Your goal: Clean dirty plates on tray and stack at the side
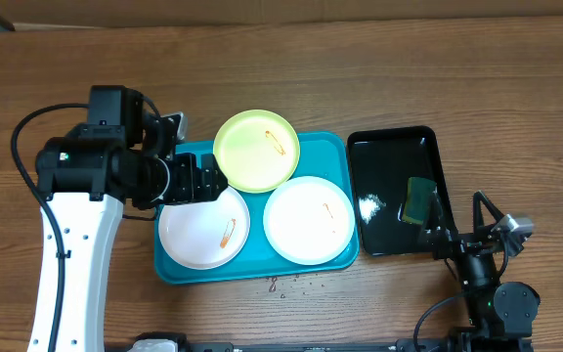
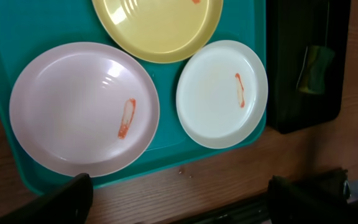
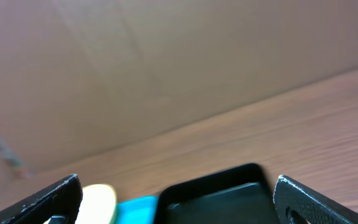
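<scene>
On the table the tray lies lengthwise left-right; 3 plates on it.

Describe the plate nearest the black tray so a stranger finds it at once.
Start at the turquoise tray mid-table. At its right end, beside the black tray, lies a white plate. A pale pink plate sits at the left end, and the third plate is yellow-green.
</scene>
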{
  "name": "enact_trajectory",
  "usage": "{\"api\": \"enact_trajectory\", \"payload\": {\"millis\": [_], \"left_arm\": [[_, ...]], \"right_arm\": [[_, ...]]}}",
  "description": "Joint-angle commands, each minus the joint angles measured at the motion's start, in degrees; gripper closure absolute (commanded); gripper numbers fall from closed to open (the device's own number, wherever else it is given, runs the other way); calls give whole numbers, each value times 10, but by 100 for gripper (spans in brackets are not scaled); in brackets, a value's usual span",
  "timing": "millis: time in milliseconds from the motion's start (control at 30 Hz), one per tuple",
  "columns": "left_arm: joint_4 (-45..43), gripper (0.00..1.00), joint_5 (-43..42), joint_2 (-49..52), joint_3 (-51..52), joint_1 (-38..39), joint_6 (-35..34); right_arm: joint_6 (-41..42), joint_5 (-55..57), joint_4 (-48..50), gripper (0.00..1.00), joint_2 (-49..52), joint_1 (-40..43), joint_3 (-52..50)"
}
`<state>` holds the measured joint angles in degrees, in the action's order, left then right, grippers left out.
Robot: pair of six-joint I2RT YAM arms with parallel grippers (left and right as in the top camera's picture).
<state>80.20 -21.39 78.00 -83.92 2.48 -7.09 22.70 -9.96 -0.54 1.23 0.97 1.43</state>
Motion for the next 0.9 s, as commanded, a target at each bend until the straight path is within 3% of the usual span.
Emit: {"api": "enact_trajectory", "payload": {"millis": [0,133,267,300,333,467,700,867], "left_arm": [[1,11,-7,0,6,31,13],[-10,16,-4,0,6,80,-4],[-23,16,52,0,6,141,-78],[-27,29,99,0,7,179,-120],[-29,36,124,0,7,200,-144],[-36,37,207,0,20,281,-247],[-163,32,223,0,130,412,-360],[-237,31,261,0,225,440,-426]], "right_arm": [[84,-69,-57,0,5,-4,71],[81,-69,-212,0,63,-4,205],[19,-69,-391,0,190,-4,374],[-27,-79,-475,0,264,-4,459],[-44,-89,-507,0,293,-4,492],[-109,-162,-635,0,402,-4,625],[-138,-158,-725,0,486,-4,669],[-136,-132,-751,0,512,-4,664]]}}
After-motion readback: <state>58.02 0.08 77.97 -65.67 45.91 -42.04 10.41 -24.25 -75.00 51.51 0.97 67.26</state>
